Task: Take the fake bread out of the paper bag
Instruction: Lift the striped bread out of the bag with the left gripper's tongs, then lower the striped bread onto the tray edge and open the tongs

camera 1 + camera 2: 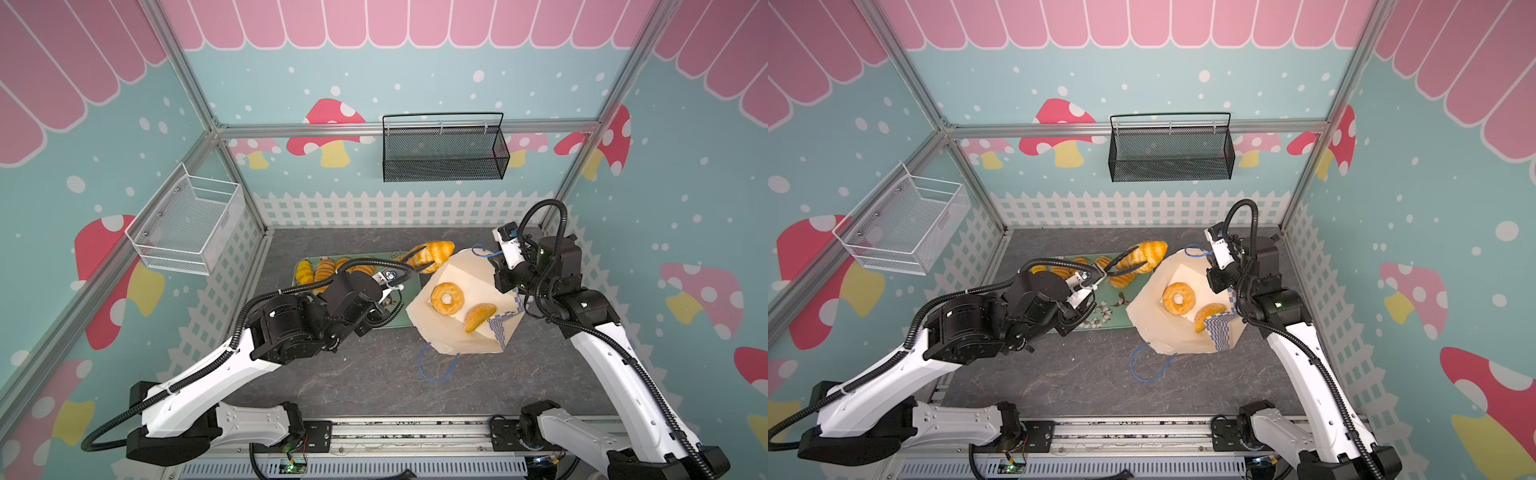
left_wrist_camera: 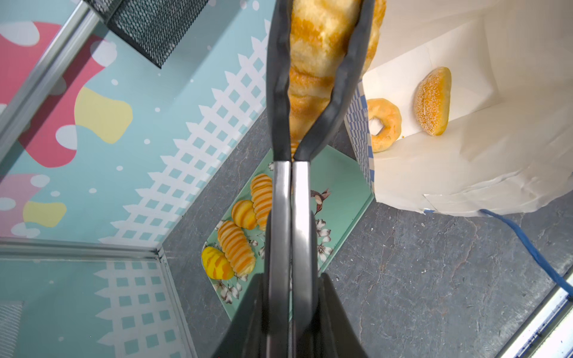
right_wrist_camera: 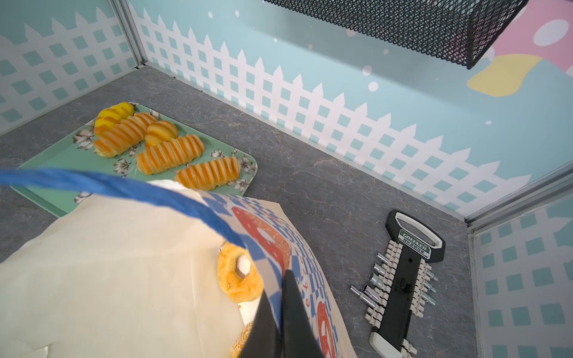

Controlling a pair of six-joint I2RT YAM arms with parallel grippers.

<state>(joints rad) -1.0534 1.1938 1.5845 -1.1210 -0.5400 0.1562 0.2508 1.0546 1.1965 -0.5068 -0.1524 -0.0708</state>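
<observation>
In both top views you see the left hand clenched on a golden ridged toy croissant, held up beside the tall cream paper bag. In the left wrist view an orange ring bagel and a speckled oval bun lie inside the bag. In the right wrist view the right hand pinches the bag at its checkered edge; five golden toy loaves lie on the mint flowered tray.

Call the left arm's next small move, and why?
Probably carry the left gripper over and lower the croissant onto the bare end of the floral tray: it is clamped and clear of the paper bag, whose rim the right gripper pinches; a bagel and seeded bun lie inside.
</observation>
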